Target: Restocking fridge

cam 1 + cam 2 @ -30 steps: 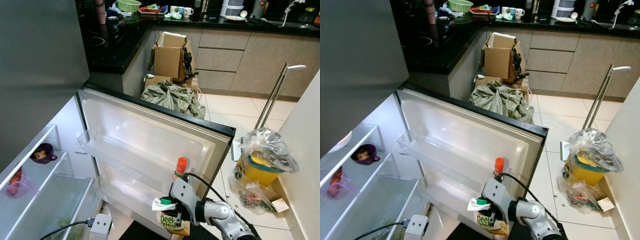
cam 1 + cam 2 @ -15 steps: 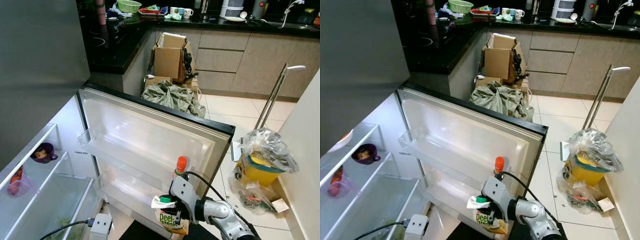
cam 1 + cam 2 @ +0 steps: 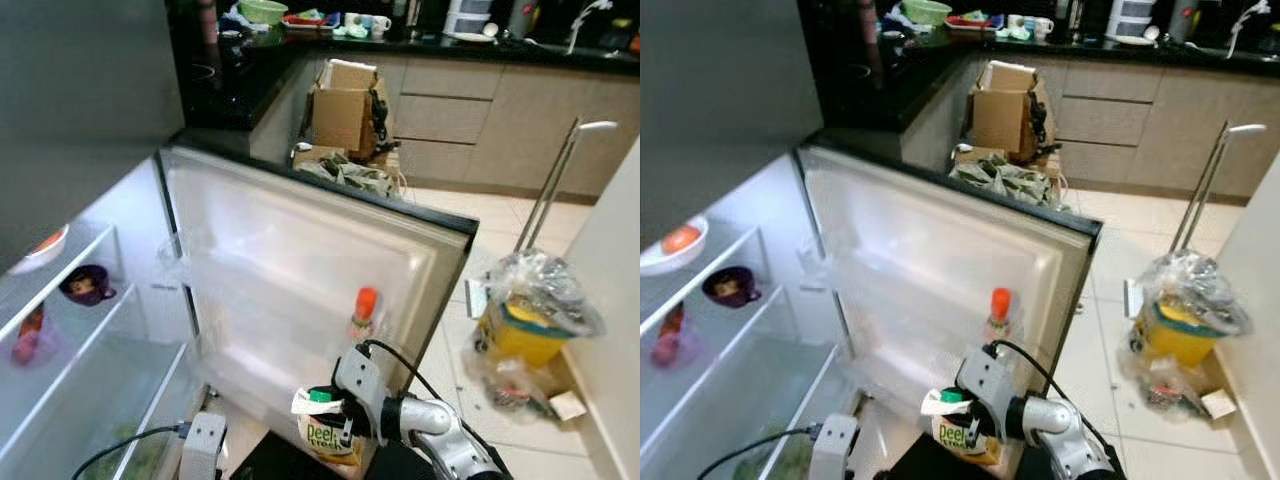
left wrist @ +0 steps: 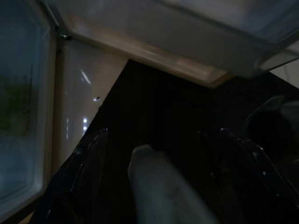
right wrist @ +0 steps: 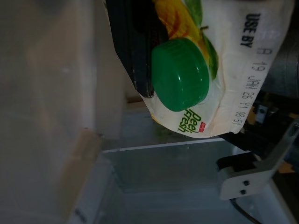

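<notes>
Open fridge door [image 3: 300, 250] carries an orange-capped bottle [image 3: 364, 314] near its outer side edge. Just below, right gripper [image 3: 335, 425] fingers clamp a green-capped juice carton [image 3: 325, 432]; left gripper [image 4: 163, 186] fingers spread wide, empty.

A kitchen with pale floor tiles [image 3: 520, 215] and beige drawer fronts [image 3: 490, 110] under a dark countertop [image 3: 440, 45]. An open cardboard box [image 3: 342, 105] stands against the counter, and a plastic-wrapped yellow bin [image 3: 528, 320] sits beside a white wall [image 3: 615, 300].
</notes>
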`<state>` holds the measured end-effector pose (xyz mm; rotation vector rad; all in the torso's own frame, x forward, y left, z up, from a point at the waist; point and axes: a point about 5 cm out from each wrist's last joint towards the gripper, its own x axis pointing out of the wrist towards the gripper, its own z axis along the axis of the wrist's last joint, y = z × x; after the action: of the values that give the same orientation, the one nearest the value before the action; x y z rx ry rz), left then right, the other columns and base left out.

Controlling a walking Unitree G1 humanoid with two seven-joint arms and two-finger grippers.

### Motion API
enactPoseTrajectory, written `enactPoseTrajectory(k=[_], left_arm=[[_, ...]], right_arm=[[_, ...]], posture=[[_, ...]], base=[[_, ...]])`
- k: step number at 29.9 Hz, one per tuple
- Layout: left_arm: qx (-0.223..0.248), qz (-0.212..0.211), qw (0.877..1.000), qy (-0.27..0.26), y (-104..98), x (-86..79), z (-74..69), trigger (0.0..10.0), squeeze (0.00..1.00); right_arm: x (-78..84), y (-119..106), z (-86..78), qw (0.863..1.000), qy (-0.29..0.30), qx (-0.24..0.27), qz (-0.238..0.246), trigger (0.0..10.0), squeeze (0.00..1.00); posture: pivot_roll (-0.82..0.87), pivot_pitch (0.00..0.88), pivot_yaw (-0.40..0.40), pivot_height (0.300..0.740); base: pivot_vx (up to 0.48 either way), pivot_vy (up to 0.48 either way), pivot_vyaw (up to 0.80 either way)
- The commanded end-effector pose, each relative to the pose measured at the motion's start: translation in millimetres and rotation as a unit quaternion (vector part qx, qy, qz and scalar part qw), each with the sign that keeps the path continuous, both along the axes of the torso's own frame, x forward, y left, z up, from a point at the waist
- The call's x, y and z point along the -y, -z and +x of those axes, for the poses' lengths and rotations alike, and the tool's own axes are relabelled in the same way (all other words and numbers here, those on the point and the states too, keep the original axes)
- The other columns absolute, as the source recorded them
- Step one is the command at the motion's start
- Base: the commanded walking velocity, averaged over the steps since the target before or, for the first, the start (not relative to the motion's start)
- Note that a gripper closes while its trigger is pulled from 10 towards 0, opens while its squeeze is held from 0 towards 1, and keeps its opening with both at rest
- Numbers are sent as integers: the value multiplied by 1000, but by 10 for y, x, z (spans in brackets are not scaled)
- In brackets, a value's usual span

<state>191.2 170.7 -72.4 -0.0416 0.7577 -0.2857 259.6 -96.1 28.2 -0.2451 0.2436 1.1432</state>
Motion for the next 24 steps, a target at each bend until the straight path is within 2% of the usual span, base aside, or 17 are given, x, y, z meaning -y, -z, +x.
enactPoseTrajectory(k=[1,11,19,24], left_arm=[[32,9,999,-11,-95,-125,129,10000,0],[96,14,995,-23,-318,-296,402,10000,0],[179,2,984,-14,-609,-399,677,10000,0],[203,-3,979,0,-694,-422,735,10000,0]], right_arm=[[-25,-45,5,1000,-4,4,12,10000,0],[-61,-117,18,1000,-6,22,19,10000,0],[-90,-191,55,999,-7,41,15,10000,0],[-104,-242,65,998,-13,51,18,10000,0]], posture=[[-59,0,-30,621],[-57,0,-27,621],[-55,0,-27,611],[-53,0,-26,606]], base=[[0,0,0],[0,0,0],[0,0,0],[0,0,0]])
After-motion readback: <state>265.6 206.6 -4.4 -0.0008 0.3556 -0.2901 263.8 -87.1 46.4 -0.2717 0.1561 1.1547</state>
